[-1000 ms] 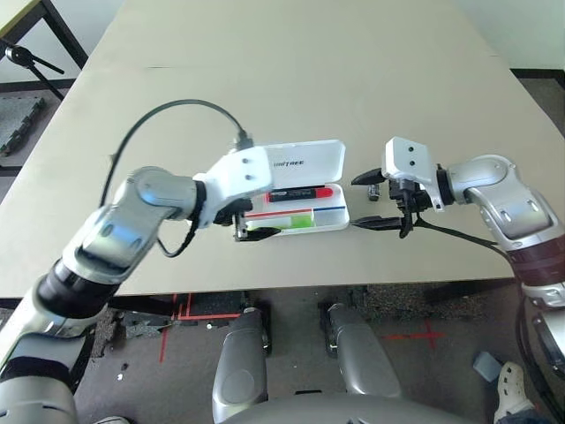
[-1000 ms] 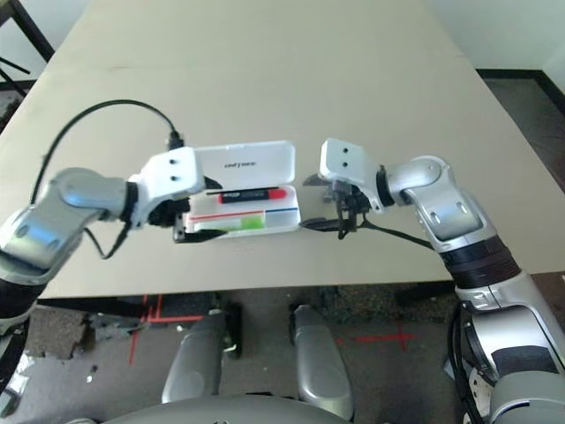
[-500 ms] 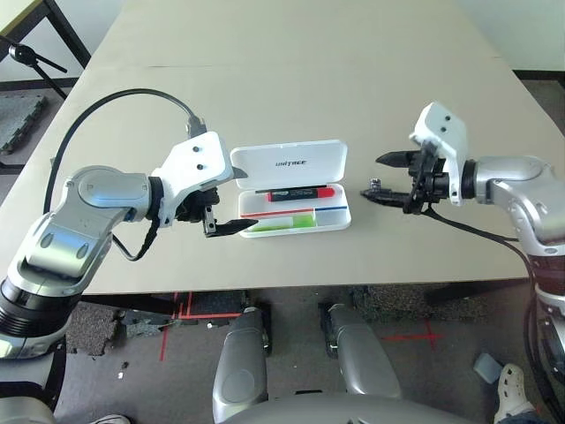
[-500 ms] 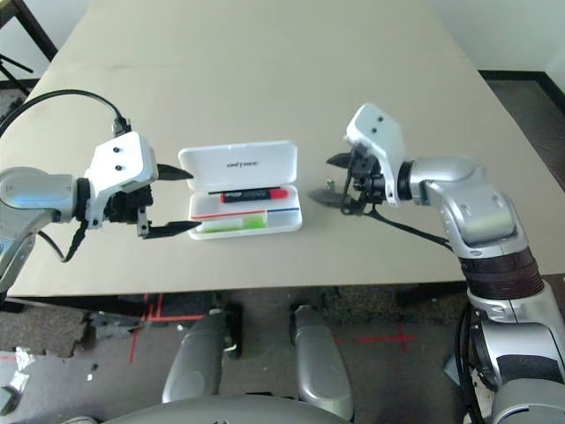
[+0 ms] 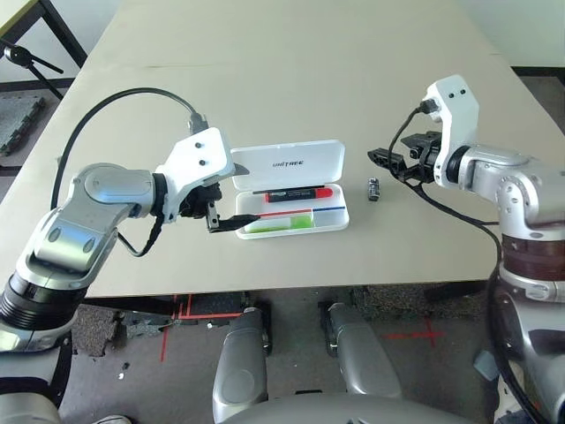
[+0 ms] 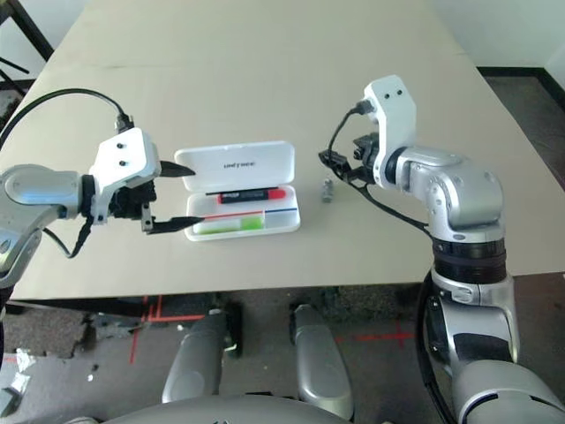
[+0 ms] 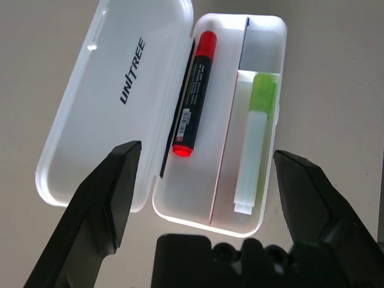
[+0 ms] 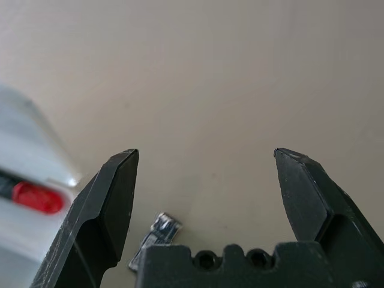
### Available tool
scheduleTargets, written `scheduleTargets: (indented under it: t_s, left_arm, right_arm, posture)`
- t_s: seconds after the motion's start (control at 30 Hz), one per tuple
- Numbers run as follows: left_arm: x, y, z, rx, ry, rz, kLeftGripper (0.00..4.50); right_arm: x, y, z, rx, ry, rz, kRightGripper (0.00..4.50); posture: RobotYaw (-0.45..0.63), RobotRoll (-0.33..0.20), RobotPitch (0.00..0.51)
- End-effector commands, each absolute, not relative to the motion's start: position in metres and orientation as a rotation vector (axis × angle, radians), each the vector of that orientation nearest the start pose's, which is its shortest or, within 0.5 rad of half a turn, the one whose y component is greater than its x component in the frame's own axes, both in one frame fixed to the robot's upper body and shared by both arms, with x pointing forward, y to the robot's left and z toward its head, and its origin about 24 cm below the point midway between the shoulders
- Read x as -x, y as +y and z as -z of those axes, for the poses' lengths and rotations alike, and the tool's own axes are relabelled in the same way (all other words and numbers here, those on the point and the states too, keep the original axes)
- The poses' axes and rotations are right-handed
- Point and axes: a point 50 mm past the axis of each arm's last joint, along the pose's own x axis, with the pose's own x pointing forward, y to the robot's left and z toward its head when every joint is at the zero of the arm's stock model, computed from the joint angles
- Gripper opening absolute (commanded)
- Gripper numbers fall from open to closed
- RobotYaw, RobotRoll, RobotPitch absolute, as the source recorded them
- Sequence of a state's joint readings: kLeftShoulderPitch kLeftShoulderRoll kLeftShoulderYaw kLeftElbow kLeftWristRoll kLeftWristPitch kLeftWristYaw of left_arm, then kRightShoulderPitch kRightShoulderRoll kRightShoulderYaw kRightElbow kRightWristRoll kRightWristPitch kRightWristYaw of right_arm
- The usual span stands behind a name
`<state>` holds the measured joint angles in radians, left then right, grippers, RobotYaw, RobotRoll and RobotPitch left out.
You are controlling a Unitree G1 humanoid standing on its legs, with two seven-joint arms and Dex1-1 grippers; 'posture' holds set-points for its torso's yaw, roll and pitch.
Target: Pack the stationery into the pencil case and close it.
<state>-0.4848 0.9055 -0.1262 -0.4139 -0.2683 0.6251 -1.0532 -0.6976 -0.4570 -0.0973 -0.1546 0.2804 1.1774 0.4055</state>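
Tiny cylinder [image 5: 373,188] lies loose on the table [image 5: 291,71], just right of the open pencil case [image 5: 296,185], long axis running near-to-far. Right gripper [image 5: 388,161] nearest, jaws wide, empty. Left gripper [image 5: 231,199] likewise wide and empty.

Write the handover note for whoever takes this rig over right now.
Left gripper: open, empty, at the left end of the flat white plastic hinged pencil case.
Right gripper: open, empty, above the table to the right of the case.
Case lies open, its lid folded back flat on the beige table.
Done: the black marker with red cap and the white highlighter with lime-green cap lie in separate compartments of the case.
Left: the tiny black-and-silver cylinder sits on the table between the case and the right gripper. Put it in, then close the lid.
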Motion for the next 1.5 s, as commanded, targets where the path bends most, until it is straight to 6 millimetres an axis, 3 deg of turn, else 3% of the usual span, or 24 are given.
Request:
scheduleTargets:
  t_s: [0.03,0.23,0.93,1.1,1.3,1.5]
  left_arm:
    - [-0.262,0.175,-0.201,-0.749,0.219,1.109,4.47]
    - [-0.263,0.174,-0.2,-0.752,0.218,1.11,4.47]
    - [-0.262,0.173,-0.199,-0.756,0.218,1.103,4.47]
    - [-0.262,0.173,-0.199,-0.755,0.219,1.103,4.5]
    - [-0.263,0.174,-0.199,-0.758,0.219,1.1,4.5]
    - [-0.263,0.175,-0.199,-0.761,0.218,1.097,4.5]
  right_arm:
    - [-0.324,-0.175,-0.192,0.138,0.352,-0.377,4.5]
    - [-0.321,-0.164,-0.186,0.167,0.379,-0.4,4.5]
    - [-0.303,-0.16,-0.134,0.187,0.615,-0.468,4.5]
    - [-0.303,-0.161,-0.132,0.187,0.612,-0.472,2.77]
    - [-0.304,-0.167,-0.137,0.203,0.602,-0.479,0.38]
    - [-0.306,-0.179,-0.151,0.328,0.49,-0.646,0.31]
  posture:
    - [-0.1,0.0,0.216]
    - [-0.1,0.0,0.219]
    - [-0.08,0.0,0.218]
    - [-0.08,0.0,0.215]
    - [-0.08,0.0,0.212]
    - [-0.07,0.0,0.209]
